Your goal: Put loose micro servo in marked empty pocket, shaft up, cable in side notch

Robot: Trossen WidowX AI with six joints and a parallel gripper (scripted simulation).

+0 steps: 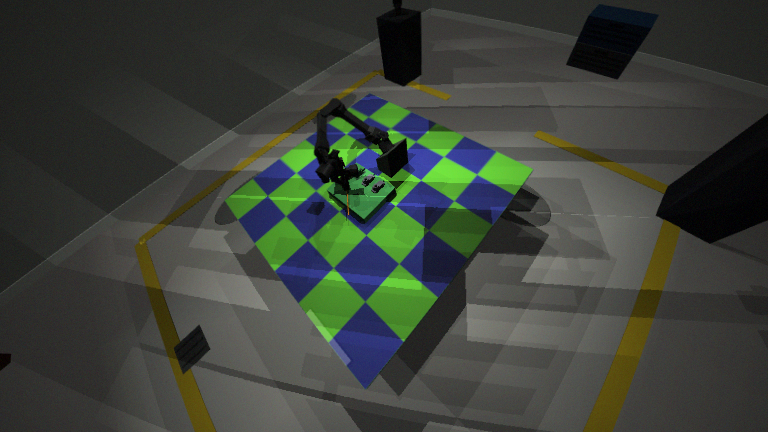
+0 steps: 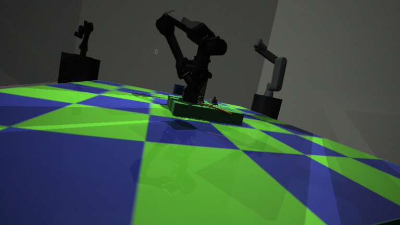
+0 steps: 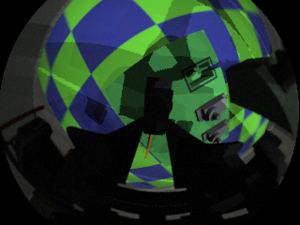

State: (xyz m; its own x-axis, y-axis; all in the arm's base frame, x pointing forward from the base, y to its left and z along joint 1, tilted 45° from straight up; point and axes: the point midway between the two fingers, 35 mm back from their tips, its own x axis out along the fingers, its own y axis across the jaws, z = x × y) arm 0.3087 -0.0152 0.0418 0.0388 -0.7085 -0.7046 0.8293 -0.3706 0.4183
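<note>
the end effector is clamped partway closed on the dark micro servo, low over the green deck. the outlined empty pocket lies just to its right, beside two seated servos.

There are no words, numbers, labels or brand names to read in any of the views. The only sign is a thin outlined box drawn around the marked pocket on the green deck, at about two o'clock in the wrist view. It has no writing on it.
</note>
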